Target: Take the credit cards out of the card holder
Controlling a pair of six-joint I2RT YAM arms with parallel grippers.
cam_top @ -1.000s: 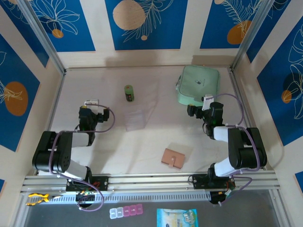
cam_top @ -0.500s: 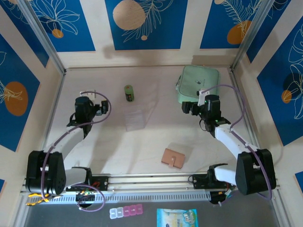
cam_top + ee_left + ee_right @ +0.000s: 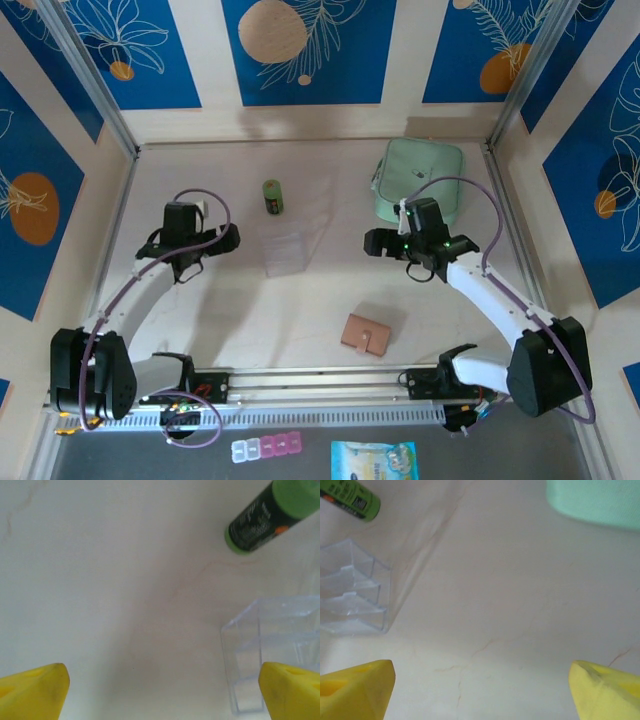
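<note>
Pink wallet (image 3: 364, 334) shut, tabletop's near edge | left gripper (image 3: 228, 240), right gripper (image 3: 372, 243) released, empty | wallet is best pinned, then unsnapped.

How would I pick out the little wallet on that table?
Start at the pale table and look along its near edge, just right of the middle. The card holder lies there: small and salmon-pink, unlike the larger mint-green pouch at the far right.

White-and-black left arm (image 3: 135, 295) and right arm (image 3: 495, 290), purple cables (image 3: 452, 180), yellow fingers (image 3: 32, 692)
</note>
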